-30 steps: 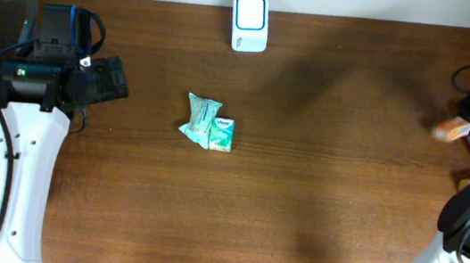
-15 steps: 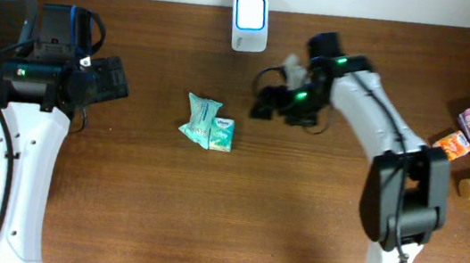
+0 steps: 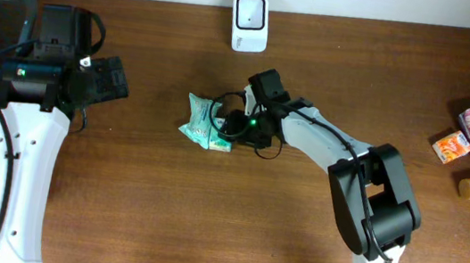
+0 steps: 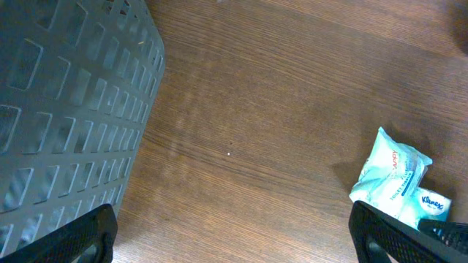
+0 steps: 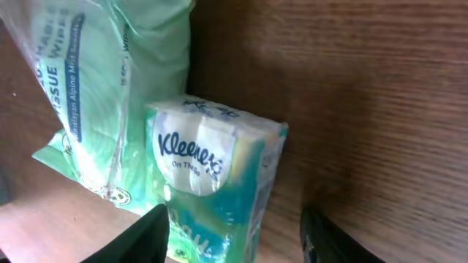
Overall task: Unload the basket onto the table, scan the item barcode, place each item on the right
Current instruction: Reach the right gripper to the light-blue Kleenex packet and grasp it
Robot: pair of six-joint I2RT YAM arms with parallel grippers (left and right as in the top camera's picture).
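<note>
- Half a second back the right arm hung up by the scanner; now the right gripper point(image 3: 234, 128) has dropped onto the small teal-and-white Kleenex tissue pack point(image 5: 212, 183).
- Its jaws stand about half open, one on each side of the pack's near end. Bare wood shows inside one finger, so nothing is gripped yet.
- The left gripper point(image 4: 234, 241) is spread wide and empty, with the dark mesh basket point(image 4: 66, 95) just beside it.
- Step in hand, as I judge it: closing for the pick-up.
- Next, pinch the pack alone, since the crinkled green wipes packet point(image 5: 110, 88) lies against it just beyond the jaws (it could drag along).
- Then lift and turn the barcode toward the white box scanner point(image 3: 250, 21), ahead of the jaws at the back edge of the brown wooden counter point(image 3: 295, 229).
- Between the jaws and the scanner is open wood.
</note>
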